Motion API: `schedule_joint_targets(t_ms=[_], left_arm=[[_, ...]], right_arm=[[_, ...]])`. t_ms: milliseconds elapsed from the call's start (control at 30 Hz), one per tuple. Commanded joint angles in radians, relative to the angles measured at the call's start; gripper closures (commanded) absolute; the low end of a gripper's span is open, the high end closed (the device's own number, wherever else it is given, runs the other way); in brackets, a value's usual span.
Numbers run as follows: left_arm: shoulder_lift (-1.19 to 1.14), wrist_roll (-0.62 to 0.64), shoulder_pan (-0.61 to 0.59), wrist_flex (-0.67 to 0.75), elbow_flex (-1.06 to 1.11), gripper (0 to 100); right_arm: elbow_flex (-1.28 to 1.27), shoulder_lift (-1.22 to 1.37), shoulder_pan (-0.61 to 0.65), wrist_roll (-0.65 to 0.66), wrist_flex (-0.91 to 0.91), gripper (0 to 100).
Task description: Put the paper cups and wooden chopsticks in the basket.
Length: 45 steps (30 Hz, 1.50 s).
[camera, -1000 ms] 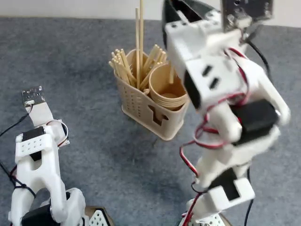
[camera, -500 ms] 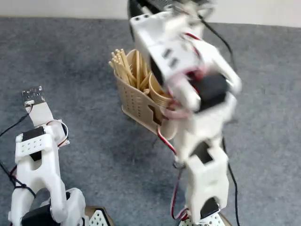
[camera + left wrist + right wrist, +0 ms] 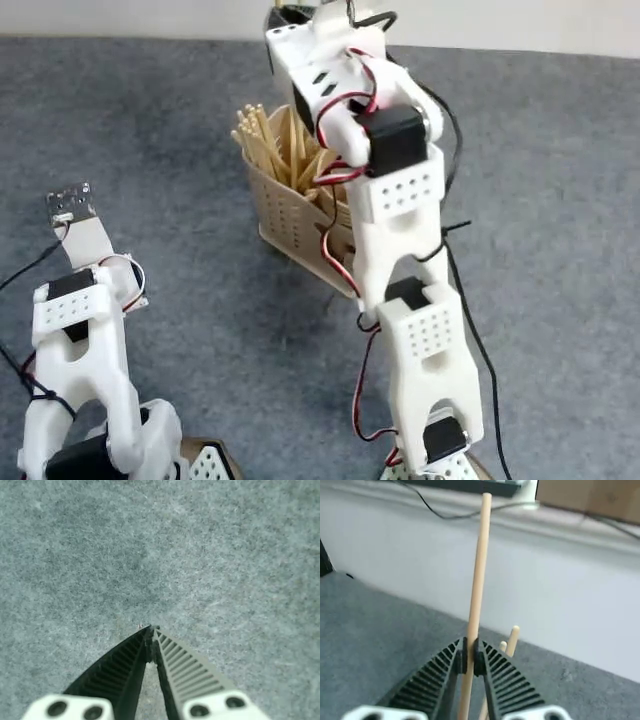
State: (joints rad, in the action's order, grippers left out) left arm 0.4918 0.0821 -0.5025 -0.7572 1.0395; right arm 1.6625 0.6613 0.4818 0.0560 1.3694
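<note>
Pinching wooden chopstick in right gripper, long end beyond tips. Light, stiff, smooth: likely to pivot; best gripped nearer middle. Left gripper pressed together, empty.

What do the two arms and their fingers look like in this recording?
The left arm and right arm are white printed shells with rows of small holes, over black servo blocks. Red and black wires loop along the right arm. The fingers are dark, ribbed and tapered to a point.
</note>
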Motion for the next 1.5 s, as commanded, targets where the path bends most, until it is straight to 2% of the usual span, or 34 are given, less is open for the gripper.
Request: schedule_joint_targets(t_ms=[0,167,500,633,833,933,1100,1333,1467], left_arm=[[0.031,0.003,-0.005,0.015,-0.001,99],[0.031,0.003,-0.005,0.015,-0.001,99],[0.031,0.003,-0.005,0.015,-0.001,99],[0.031,0.003,-0.005,0.015,-0.001,99],[0.031,0.003,-0.005,0.015,-0.001,99],[0.03,0.003,-0.005,0.015,-0.001,99],[0.03,0.003,-0.005,0.015,-0.001,99],[0.03,0.003,-0.005,0.015,-0.001,99],[0.03,0.003,-0.005,0.015,-0.001,99]], right_arm=[[0.137,-0.025,-0.007,-0.008,-0.024,99.5],[0.137,-0.088,0.024,0.0,-0.007,99.5],[0.134,-0.22,0.039,0.002,0.392,99.5],[0.133,-0.278,-0.01,0.0,0.397,99.5],[0.125,-0.407,-0.019,0.003,0.4,99.5],[0.015,-0.483,-0.015,0.025,0.4,99.5],[-0.309,-0.693,-0.008,0.029,0.395,99.5],[-0.602,-0.949,0.122,0.078,0.392,99.5],[-0.707,-1.079,0.14,0.084,0.392,99.5]])
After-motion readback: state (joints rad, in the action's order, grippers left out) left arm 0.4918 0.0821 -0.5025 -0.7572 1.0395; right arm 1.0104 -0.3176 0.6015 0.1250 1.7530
